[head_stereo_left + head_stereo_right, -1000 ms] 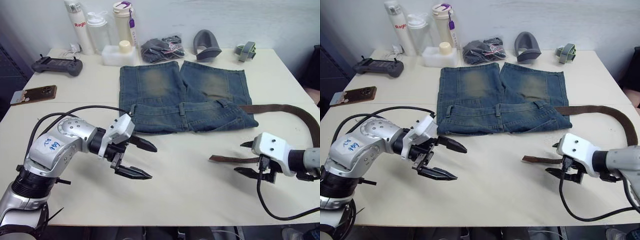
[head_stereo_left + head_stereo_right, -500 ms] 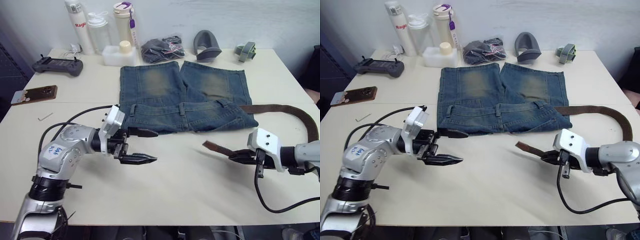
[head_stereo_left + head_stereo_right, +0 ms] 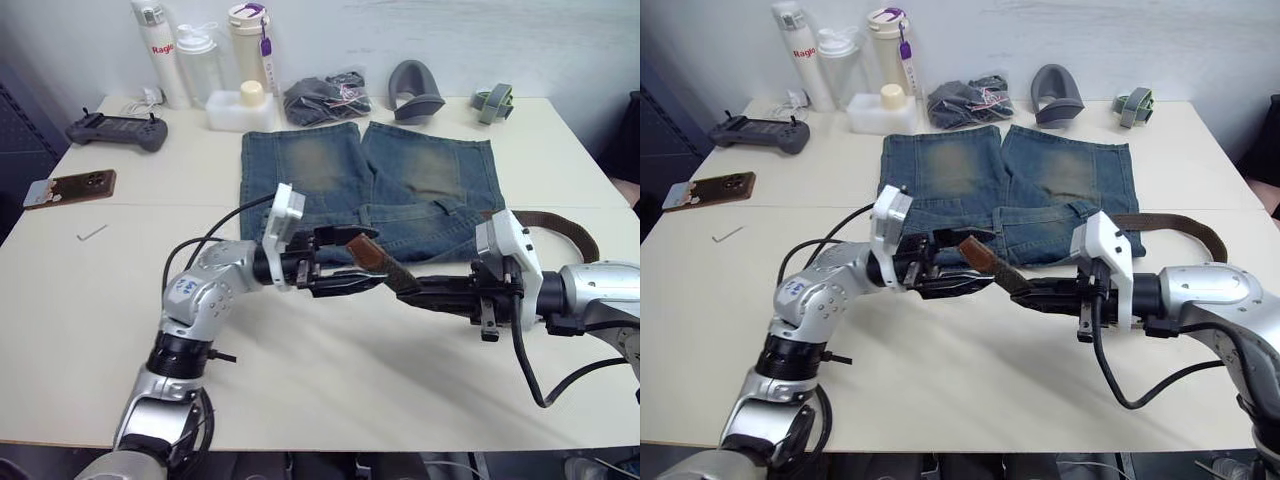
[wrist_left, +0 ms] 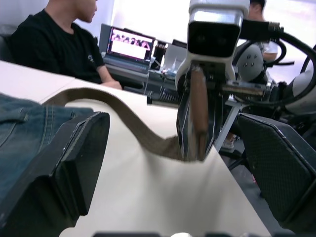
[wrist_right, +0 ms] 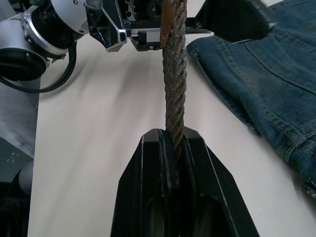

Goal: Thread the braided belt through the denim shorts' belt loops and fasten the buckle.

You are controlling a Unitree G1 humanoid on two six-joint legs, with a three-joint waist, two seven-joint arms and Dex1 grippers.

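Handover of the belt (image 3: 400,278) tip looks like the step in hand: right gripper (image 3: 415,290) is clamped on the strap a bit back from its plain end, w/ the tip sticking out past its fingers into the gap of the left gripper (image 3: 345,262), whose fingers sit spread, one each side of the tip, not closed on it. Both grippers hover well above the table (image 3: 330,380), right in front of the shorts (image 3: 370,195), close to the waistband edge nearest the robot. Rest of the belt trails back behind the right gripper, curving round toward the right side of the shorts; buckle can't be made out from here. No belt loop (image 3: 361,217) has strap through it yet as far as I can tell, so task is early. Next move prob needs the left fingers to close on the tip w/o twisting it, then right lets go and the tip gets aimed at the first loop. Nothing sits between grippers and waistband. Beyond the shorts, well away from both grippers: bottles (image 3: 200,60), dark cloth bundle (image 3: 322,98), grey cup-shaped thing (image 3: 412,90). Off past the left arm: phone (image 3: 68,187), black controller (image 3: 113,130), small hex key (image 3: 91,233). Left wrist view shows a person in black (image 4: 59,42) seated at a laptop (image 4: 129,45) beyond the table.
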